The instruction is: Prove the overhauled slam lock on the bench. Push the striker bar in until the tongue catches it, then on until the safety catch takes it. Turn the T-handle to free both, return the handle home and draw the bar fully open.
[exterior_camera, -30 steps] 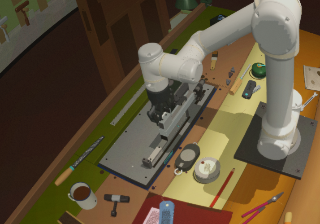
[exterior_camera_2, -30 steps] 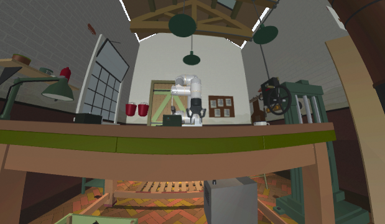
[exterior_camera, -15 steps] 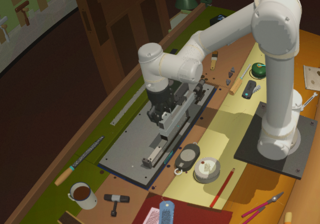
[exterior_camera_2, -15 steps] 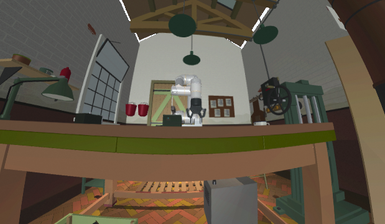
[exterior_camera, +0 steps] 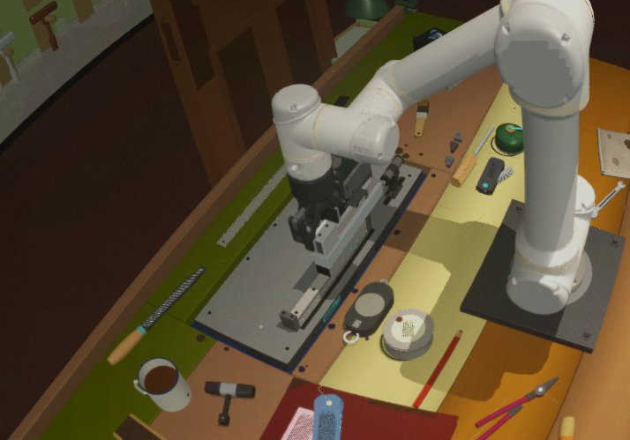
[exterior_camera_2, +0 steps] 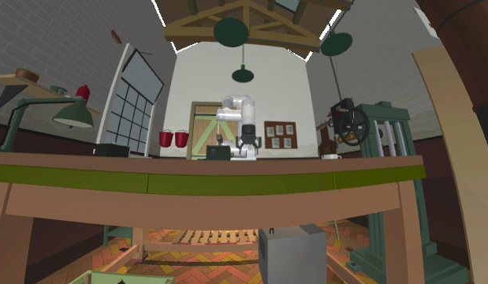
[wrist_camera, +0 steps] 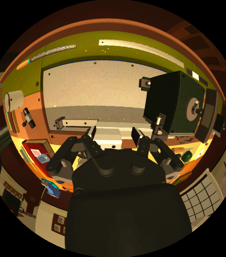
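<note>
The striker bar's pale grey block point(wrist_camera: 109, 139) point(exterior_camera: 338, 237) sits on its rail directly below my fingers, near the lock case. The rail point(exterior_camera: 305, 305) runs out toward the near end of the grey base plate, ending in a small stop block point(wrist_camera: 59, 122). The dark green lock case point(wrist_camera: 173, 103) stands to the right in the wrist camera, with its round hub and T-handle point(wrist_camera: 208, 117) on the far face. A small sprung catch point(wrist_camera: 158, 124) sits at the case's near corner. My gripper point(wrist_camera: 114, 135) point(exterior_camera: 310, 224) point(exterior_camera_2: 247, 146) straddles the striker block, open and holding nothing.
The lock case rises close beside my right finger. On the bench lie a file point(exterior_camera: 158, 308), a steel rule point(exterior_camera: 252, 206), a mug point(exterior_camera: 163, 382), a small mallet point(exterior_camera: 229, 392), a tape measure point(exterior_camera: 369, 308), a tin point(exterior_camera: 407, 331) and a red pencil point(exterior_camera: 437, 369).
</note>
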Robot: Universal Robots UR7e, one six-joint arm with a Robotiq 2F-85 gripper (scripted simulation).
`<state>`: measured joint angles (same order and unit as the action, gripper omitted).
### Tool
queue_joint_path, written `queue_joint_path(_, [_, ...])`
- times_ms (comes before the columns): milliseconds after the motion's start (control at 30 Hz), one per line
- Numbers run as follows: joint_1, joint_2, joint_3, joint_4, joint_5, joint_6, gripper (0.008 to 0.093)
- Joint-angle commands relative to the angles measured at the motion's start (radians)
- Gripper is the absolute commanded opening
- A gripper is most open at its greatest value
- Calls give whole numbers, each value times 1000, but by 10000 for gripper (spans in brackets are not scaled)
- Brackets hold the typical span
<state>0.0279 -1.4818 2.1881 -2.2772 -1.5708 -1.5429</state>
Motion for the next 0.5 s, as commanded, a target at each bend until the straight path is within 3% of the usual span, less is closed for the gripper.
queue_joint_path(0, [0, 0, 0, 0, 0, 0, 780])
queue_joint_path(467, [0, -35, -25, 58, 0, 0, 780])
